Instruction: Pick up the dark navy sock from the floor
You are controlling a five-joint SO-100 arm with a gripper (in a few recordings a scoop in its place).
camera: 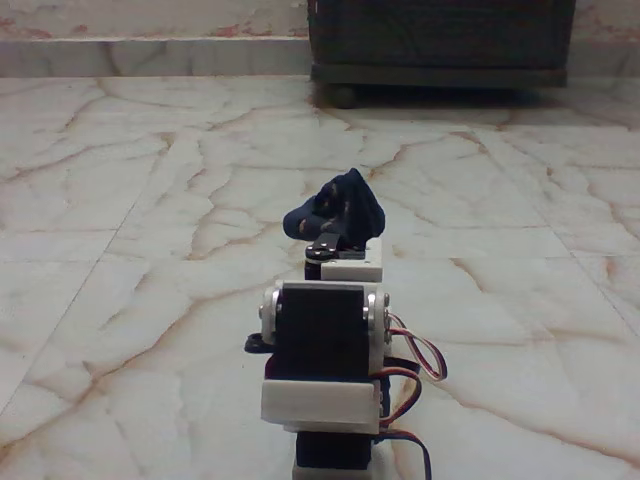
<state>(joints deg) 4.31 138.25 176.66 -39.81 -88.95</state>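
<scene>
Looking along the arm [322, 350] from behind: the dark navy sock [338, 208] sits bunched right at the far end of the arm, over the floor [120, 200], apparently lifted. The gripper [335, 238] is mostly hidden, so can't tell whether it's clamped.

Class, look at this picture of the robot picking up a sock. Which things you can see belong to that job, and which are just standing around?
Belongs to the job:
dark navy sock, bunched just beyond the arm's tip
floor, marble tiles
gripper, mostly hidden behind the arm, so its jaws can't be judged

Just standing around:
dark wooden cabinet at the back
pale wall base beside it
</scene>
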